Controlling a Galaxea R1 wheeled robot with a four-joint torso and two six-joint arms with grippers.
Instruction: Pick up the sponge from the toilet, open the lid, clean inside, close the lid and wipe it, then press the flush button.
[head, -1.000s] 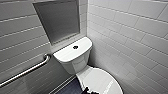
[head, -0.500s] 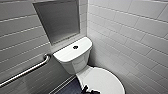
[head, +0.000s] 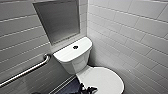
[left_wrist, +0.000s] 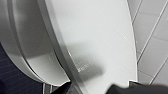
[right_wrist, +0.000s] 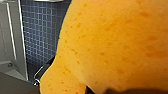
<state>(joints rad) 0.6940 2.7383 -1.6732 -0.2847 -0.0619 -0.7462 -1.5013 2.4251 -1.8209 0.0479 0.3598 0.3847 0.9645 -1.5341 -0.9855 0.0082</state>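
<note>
Nothing legible (not even on the toilet (head: 72, 63)); no brand marks.

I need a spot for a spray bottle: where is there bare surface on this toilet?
The white flat tank top is bare on either side of the small round dark flush button. The white oval lid is bare across its middle and wall side; its near edge is crowded by the dark left gripper.

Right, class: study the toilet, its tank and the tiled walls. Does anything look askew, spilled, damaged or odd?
Nothing stands out. The lid is clean and slightly lifted off the toilet bowl, the flush button sits centred on the tank top, and the wall tiles look unbroken. No spill shows.
</note>
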